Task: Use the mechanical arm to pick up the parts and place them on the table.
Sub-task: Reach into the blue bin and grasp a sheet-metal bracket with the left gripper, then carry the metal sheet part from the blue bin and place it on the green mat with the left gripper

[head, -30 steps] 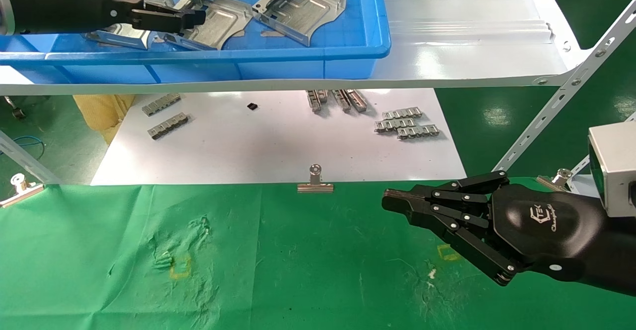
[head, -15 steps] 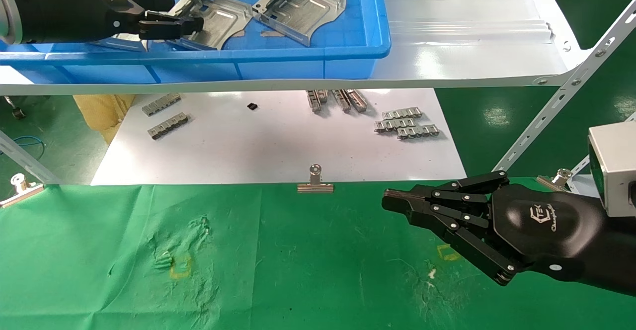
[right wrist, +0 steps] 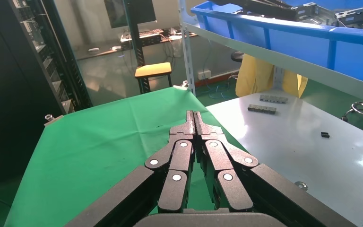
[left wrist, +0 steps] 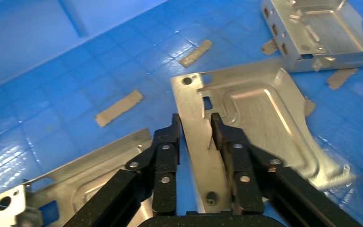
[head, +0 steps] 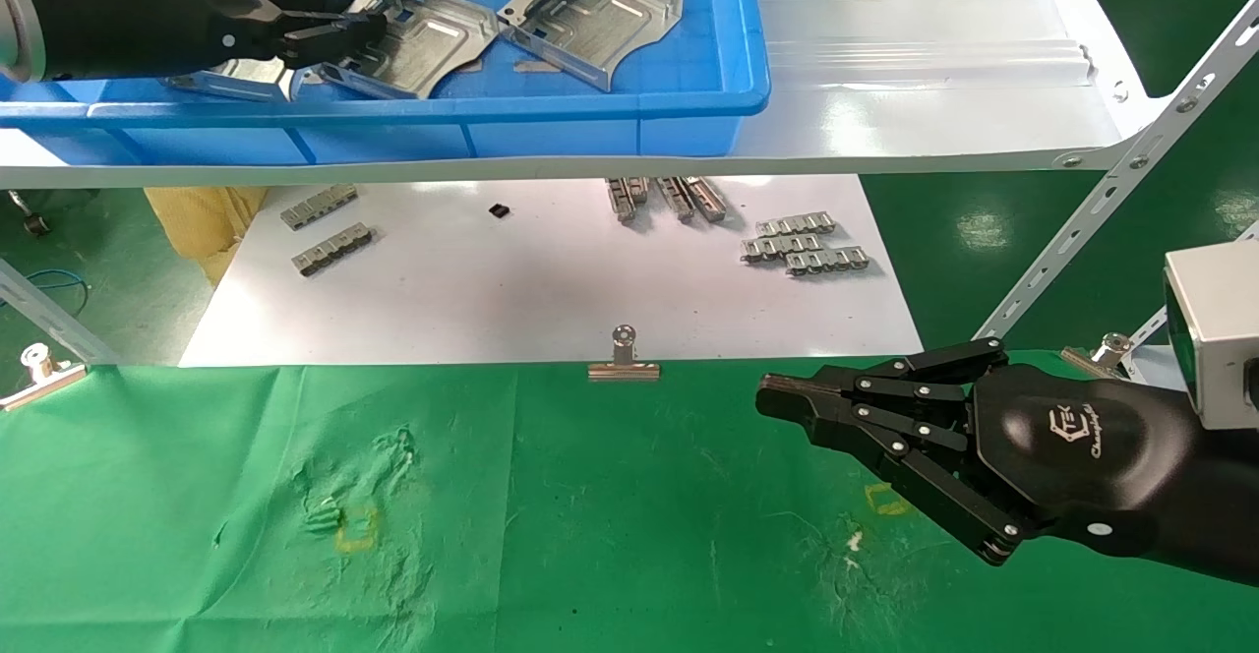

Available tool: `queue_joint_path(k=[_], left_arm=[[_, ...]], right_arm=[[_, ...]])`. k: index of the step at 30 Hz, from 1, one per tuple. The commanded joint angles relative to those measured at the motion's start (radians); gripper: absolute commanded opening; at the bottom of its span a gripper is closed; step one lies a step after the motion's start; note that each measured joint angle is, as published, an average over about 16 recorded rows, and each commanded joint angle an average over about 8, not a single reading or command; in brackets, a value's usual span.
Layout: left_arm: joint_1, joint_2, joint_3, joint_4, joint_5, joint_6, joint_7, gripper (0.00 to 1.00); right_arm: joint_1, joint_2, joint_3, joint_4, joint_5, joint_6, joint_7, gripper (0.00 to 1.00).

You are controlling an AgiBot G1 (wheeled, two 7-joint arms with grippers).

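Note:
My left gripper (head: 344, 31) reaches into the blue tray (head: 590, 102) on the shelf at the far left. Its fingers are closed on the raised edge of a silver stamped part (head: 433, 33); the left wrist view shows the gripper (left wrist: 194, 124) with that part's (left wrist: 255, 118) rim between the jaws. A second part (head: 590, 14) lies to the right in the tray, a third (head: 241, 78) lies partly under the arm. My right gripper (head: 772, 399) is shut and empty, hovering above the green-cloth table (head: 590, 515) at the right; it also shows in the right wrist view (right wrist: 194, 116).
The tray stands on a white metal shelf with a slanted strut (head: 1111, 201) at the right. Below it, a white board (head: 551, 279) holds several small grey link strips (head: 807, 245). A binder clip (head: 624, 363) pins the cloth's far edge.
My left gripper's fingers have closed from open onto the part's rim and drawn slightly back to the left. The right arm has not moved.

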Motion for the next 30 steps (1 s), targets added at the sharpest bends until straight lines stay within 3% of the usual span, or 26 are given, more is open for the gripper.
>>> queue_joint_path(k=[1, 14, 30], left_arm=[[-0.002, 0.0, -0.001, 0.002, -0.001, -0.006, 0.003, 0.0], [-0.031, -0.03, -0.041, -0.019, -0.06, 0.066, 0.049, 0.0], [-0.035, -0.15, -0.078, -0.13, -0.157, 0.494, 0.173, 0.0]], right_arm=[[0.0, 0.0, 0.0, 0.0, 0.0, 0.0, 0.0, 0.0], [0.0, 0.0, 0.0, 0.0, 0.0, 0.0, 0.0, 0.0], [0.0, 0.0, 0.0, 0.0, 0.0, 0.0, 0.0, 0.0]])
